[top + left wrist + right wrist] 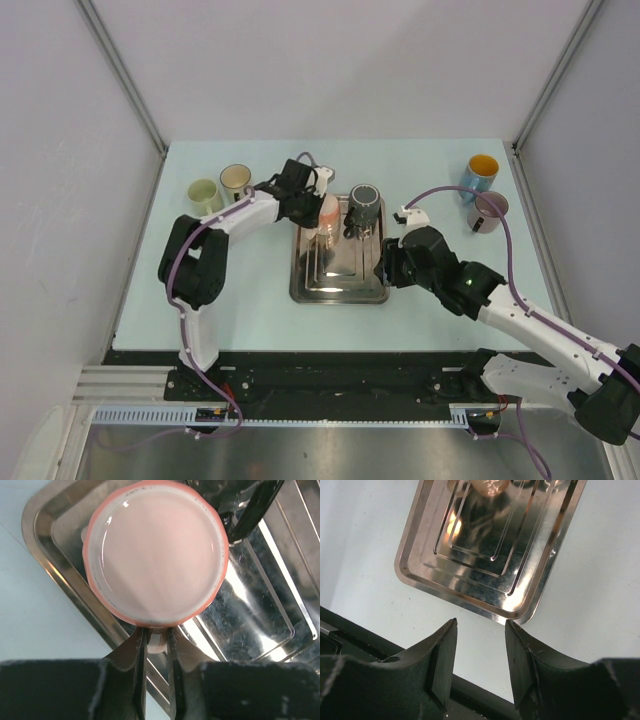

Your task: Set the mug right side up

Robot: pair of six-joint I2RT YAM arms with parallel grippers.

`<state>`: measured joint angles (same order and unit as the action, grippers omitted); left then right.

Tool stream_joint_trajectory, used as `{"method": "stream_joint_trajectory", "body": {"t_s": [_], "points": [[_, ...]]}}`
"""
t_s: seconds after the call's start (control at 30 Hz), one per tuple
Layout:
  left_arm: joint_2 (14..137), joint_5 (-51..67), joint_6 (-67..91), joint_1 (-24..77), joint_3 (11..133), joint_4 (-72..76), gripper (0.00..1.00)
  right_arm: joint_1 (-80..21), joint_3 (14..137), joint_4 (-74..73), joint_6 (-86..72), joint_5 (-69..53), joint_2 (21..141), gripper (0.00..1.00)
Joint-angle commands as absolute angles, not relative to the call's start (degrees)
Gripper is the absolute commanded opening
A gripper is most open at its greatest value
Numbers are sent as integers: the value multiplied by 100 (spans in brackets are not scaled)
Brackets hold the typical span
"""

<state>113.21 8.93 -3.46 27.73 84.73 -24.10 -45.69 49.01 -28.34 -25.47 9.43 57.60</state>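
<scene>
A pink mug (326, 214) is at the back left of the steel tray (340, 287). In the left wrist view the mug (157, 550) shows a round pale face with an orange-pink rim; I cannot tell whether it is the base or the mouth. My left gripper (312, 206) is shut on the mug's handle (157, 643), a finger on each side. My right gripper (386, 266) is open and empty by the tray's front right corner, over the table (480, 630).
A dark mug (362, 206) stands in the tray right of the pink one, close to it (240, 505). A green mug (203, 195) and a cream mug (236, 180) stand back left. A blue mug (481, 172) and a mauve mug (488, 210) stand back right.
</scene>
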Motion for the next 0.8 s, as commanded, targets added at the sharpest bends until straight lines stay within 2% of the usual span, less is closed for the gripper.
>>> {"method": "stream_joint_trajectory", "body": {"t_s": [0.0,0.2,0.57,0.77], "points": [[10750,756,-36,2821,7999,-2400,0,-4632,5133,-2751,-2646,1116,5687,48],[10302,466,666,2848,7287,-1952,0,-4667,5115,-2690,-2663,1151,5695,48],[9317,211,2231,2856,5618,-72,0,-4755,5036,-2637,-2733,1265,5643,48],[9098,18,3181,2936,5195,571,0,-4781,5001,-2566,-2760,1283,5686,48]]}}
